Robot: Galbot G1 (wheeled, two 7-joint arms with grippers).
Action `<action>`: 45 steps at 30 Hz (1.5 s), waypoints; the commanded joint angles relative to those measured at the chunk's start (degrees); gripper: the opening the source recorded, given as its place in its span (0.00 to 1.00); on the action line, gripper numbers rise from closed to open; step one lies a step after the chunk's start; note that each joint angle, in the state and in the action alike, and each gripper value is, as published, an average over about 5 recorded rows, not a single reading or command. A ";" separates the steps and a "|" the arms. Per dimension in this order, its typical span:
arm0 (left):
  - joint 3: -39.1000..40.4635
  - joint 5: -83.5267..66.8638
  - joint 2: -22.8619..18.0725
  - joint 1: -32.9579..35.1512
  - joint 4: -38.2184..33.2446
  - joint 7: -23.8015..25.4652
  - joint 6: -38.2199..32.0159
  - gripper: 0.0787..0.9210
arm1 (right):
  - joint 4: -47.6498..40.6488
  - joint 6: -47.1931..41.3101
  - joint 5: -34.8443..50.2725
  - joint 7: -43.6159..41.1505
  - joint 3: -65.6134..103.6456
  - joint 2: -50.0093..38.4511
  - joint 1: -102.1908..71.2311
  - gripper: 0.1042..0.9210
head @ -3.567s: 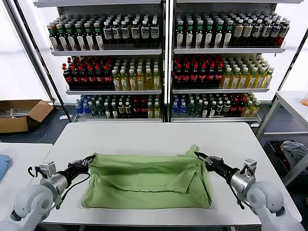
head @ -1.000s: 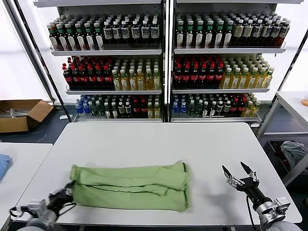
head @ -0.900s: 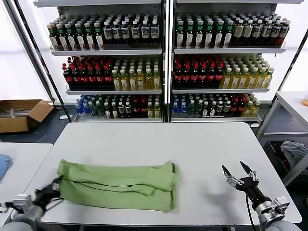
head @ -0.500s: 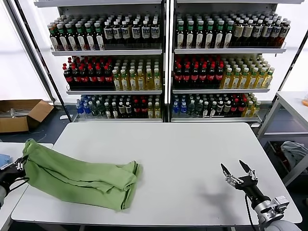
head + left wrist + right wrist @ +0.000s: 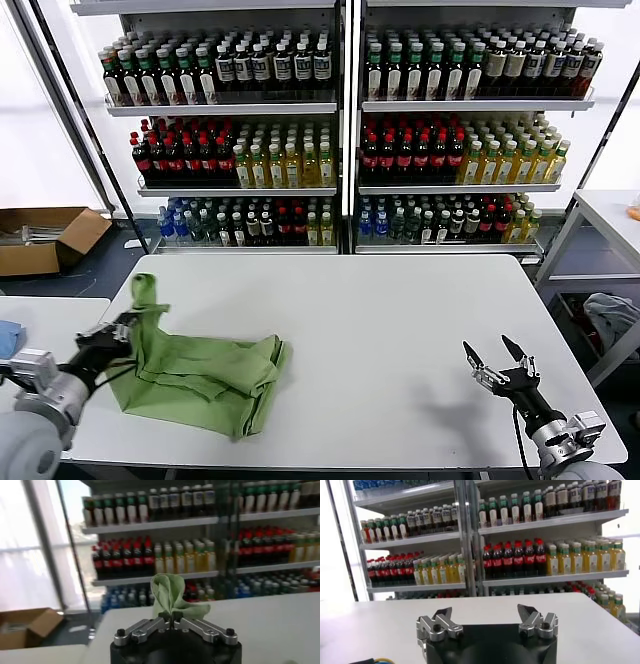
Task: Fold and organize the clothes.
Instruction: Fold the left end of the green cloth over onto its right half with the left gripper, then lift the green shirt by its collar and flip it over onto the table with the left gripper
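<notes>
Head view, nearest first: the right gripper (image 5: 502, 366) hovers above the near right part of the white table (image 5: 400, 320), fingers spread and holding nothing; the right wrist view confirms the gap between its jaws. It is well apart from the work and looks idle. At the near left edge, the left gripper (image 5: 118, 332) is clenched on a bunch of the light green polo shirt (image 5: 200, 370); the left wrist view shows its jaws pressed together with a tuft of green fabric (image 5: 172, 596) standing up from between them. The shirt lies at the left end of the table as a rumpled folded bundle, its pinched corner lifted above the rest. Its long axis runs roughly across the table from the raised end at the left gripper toward the lower, rounded end nearer the table's middle. Collar and print are hidden, so which end is the neck cannot be told.

Judging by this, folding is still going on and the step in hand is bringing the lifted corner back over the bundle. Next, the left gripper would need to lay the held end over the rest of the shirt, then let go. Beyond stand shelves of bottles (image 5: 340, 130).
</notes>
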 commanded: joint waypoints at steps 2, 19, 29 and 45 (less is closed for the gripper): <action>16.89 2.84 -4.83 -0.33 -4.82 -1.50 0.99 0.02 | 0.11 -0.10 -0.03 0.12 0.36 0.64 -0.27 0.88; 35.03 0.40 -11.18 -7.40 3.77 -14.13 2.81 0.21 | 1.63 -0.23 0.10 -0.03 0.62 2.72 -2.99 0.88; 22.99 -20.04 -8.34 -5.56 -6.82 -13.20 2.14 0.55 | 2.31 -0.28 -0.18 -0.08 0.74 3.82 -3.30 0.88; -2.66 -14.66 1.36 -2.28 17.29 -2.85 3.56 0.88 | 3.16 0.06 0.96 -0.24 0.84 4.04 -4.22 0.88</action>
